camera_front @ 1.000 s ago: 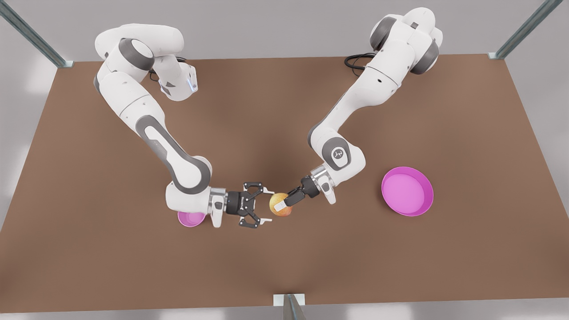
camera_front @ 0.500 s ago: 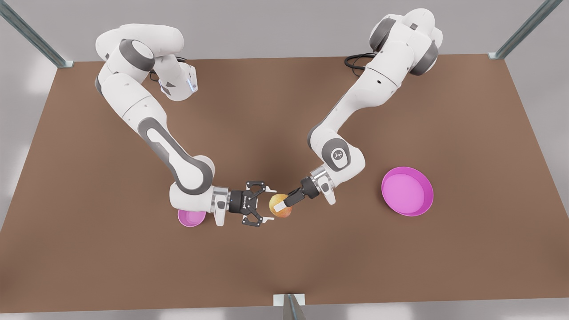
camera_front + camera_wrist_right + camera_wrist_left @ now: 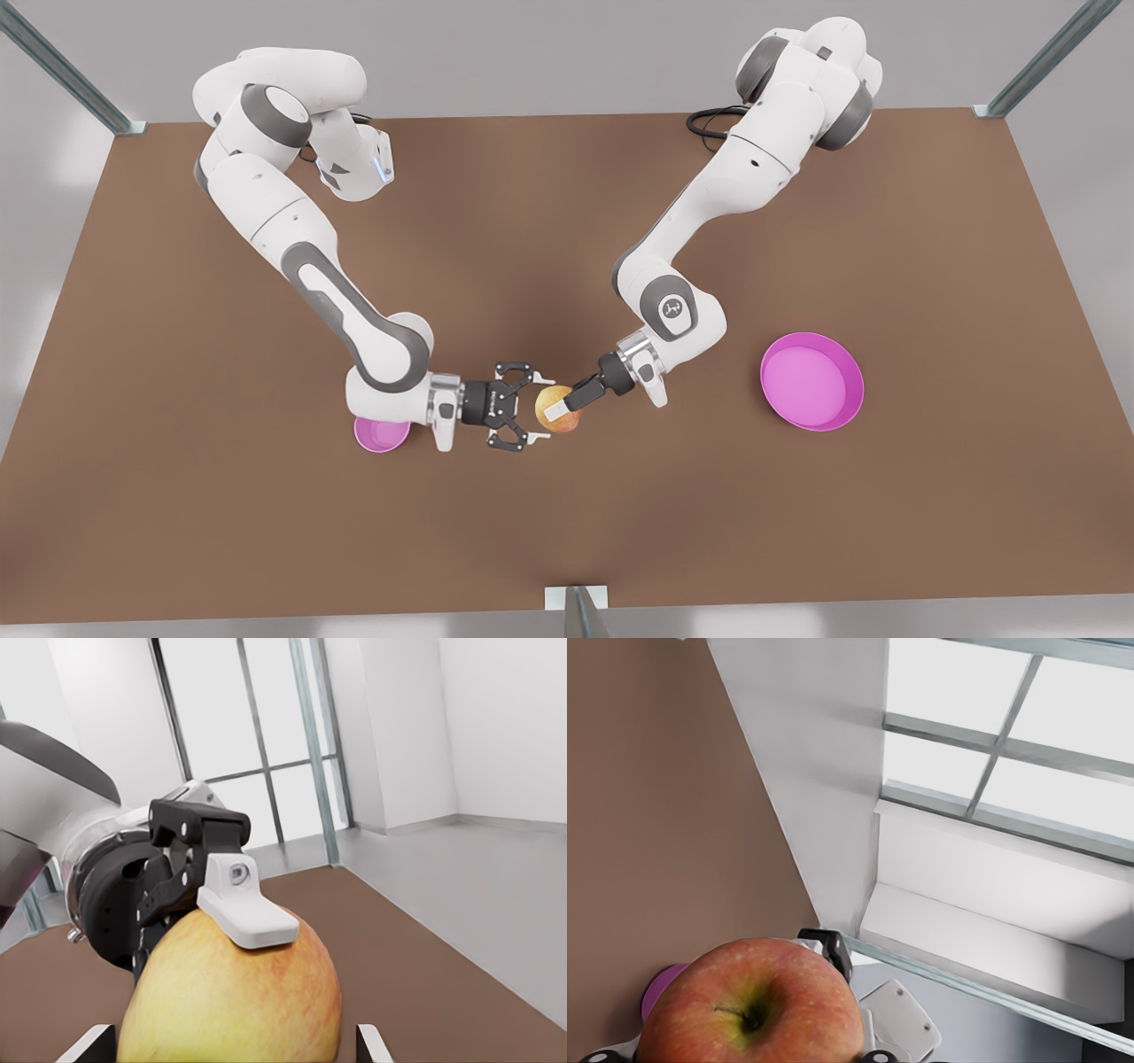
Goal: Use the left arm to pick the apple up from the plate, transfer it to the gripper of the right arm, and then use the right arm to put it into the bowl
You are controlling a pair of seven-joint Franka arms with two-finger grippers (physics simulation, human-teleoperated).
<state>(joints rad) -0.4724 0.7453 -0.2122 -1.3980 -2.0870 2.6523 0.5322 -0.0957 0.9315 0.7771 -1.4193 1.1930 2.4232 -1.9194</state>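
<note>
Left gripper (image 3: pixel 562 410) pinches the apple (image 3: pixel 555 410), firm, smooth, probably slippery; right gripper (image 3: pixel 530 411) fingers spread around its free flanks.

The right gripper (image 3: pixel 535 415) has moved closer to the apple (image 3: pixel 555 410), its spread fingers (image 3: pixel 539 378) now flanking the fruit's side farthest from the plate (image 3: pixel 812 381).

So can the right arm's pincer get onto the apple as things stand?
Probably yes. The right pincer is open with its fingers either side of the apple, held in mid-air by the left pincer from the opposite side. The left's white pad presses on top, leaving the flanks free.
</note>
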